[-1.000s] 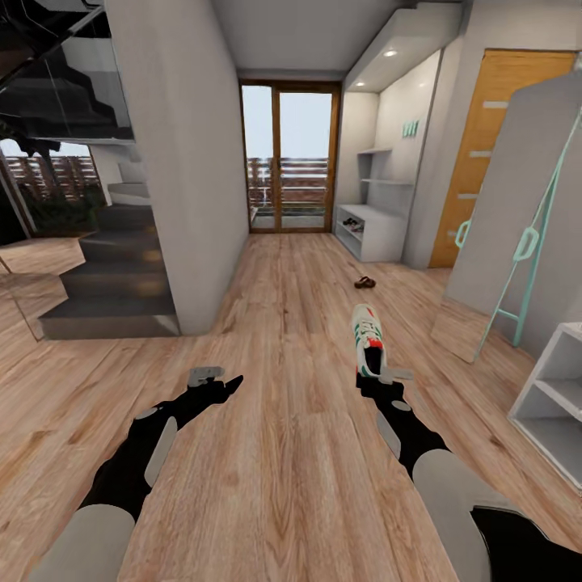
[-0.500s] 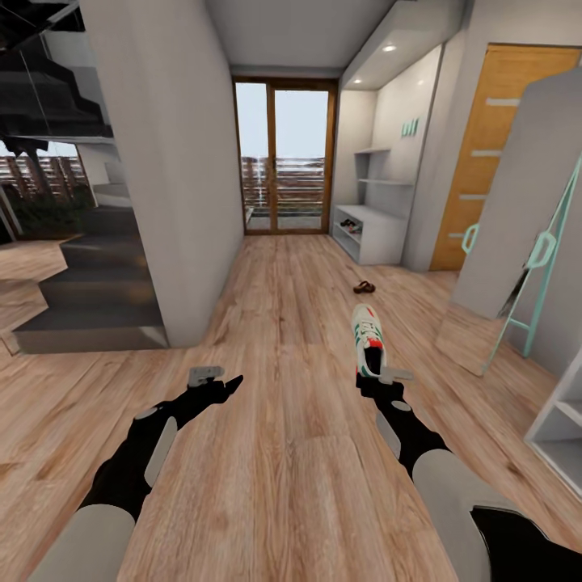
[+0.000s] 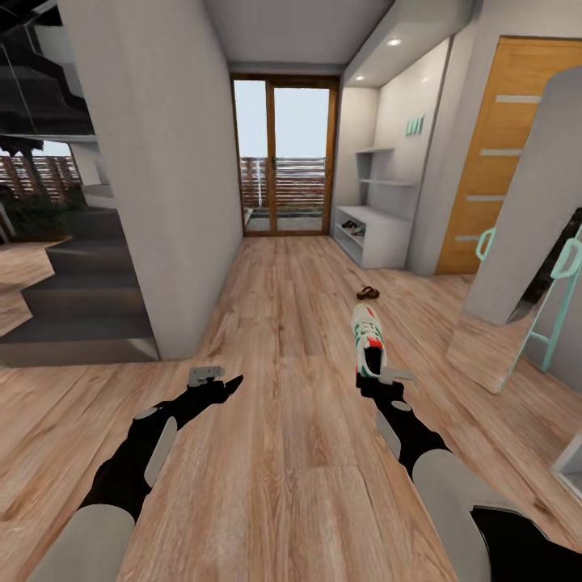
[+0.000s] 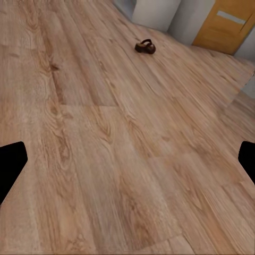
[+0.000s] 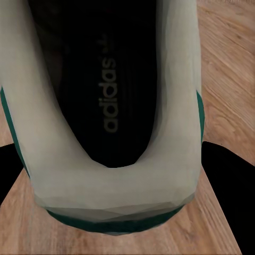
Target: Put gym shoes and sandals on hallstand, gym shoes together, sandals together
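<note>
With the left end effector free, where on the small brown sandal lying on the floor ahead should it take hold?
The small brown leather sandal lies flat on the wood-plank floor with its strap arching up. Probably best to come from above and pinch that raised strap, or the sole's long edges, with the open left end effector. Finer detail is too small to tell.

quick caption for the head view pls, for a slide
Right gripper carries a gym shoe down the corridor toward the hallstand, a sandal on the floor ahead.
</note>
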You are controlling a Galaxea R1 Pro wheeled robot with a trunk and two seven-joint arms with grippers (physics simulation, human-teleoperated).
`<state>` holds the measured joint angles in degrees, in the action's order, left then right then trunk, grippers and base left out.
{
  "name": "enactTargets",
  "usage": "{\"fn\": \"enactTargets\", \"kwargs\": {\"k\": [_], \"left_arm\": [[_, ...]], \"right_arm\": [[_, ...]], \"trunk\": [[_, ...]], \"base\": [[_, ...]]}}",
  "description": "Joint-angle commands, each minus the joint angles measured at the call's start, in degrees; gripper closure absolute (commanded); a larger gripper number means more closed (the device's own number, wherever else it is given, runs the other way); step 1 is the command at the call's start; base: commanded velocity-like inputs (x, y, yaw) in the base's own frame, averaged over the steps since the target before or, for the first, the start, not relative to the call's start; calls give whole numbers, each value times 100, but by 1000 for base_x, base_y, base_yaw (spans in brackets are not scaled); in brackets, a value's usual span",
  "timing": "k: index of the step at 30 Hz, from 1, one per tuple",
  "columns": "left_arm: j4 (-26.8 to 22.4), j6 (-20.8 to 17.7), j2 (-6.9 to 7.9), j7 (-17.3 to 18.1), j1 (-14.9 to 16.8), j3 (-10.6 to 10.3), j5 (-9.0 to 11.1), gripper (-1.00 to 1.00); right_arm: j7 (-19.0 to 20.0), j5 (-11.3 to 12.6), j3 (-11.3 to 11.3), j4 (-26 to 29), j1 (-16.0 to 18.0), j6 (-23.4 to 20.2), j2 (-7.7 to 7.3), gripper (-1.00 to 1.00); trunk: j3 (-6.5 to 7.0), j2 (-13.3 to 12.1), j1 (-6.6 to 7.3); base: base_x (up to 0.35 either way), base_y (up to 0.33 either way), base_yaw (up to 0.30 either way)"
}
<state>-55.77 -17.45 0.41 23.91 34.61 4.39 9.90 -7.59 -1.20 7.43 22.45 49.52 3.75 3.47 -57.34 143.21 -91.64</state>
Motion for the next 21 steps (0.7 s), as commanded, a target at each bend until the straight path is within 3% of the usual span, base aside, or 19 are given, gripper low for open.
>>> {"fn": "enactTargets", "kwargs": {"k": [1,21], "left_arm": [[-4,-55,0,17,2,9,56,-100],[-3,-55,-3,17,2,9,59,-100]], "right_arm": [[-5,-18,22,-4,5,20,5,100],[-5,-12,31,-1,5,20,1,100]], "trunk": [[-6,2,-2],[-6,2,-2]], "base": [[344,0,0],[344,0,0]]}}
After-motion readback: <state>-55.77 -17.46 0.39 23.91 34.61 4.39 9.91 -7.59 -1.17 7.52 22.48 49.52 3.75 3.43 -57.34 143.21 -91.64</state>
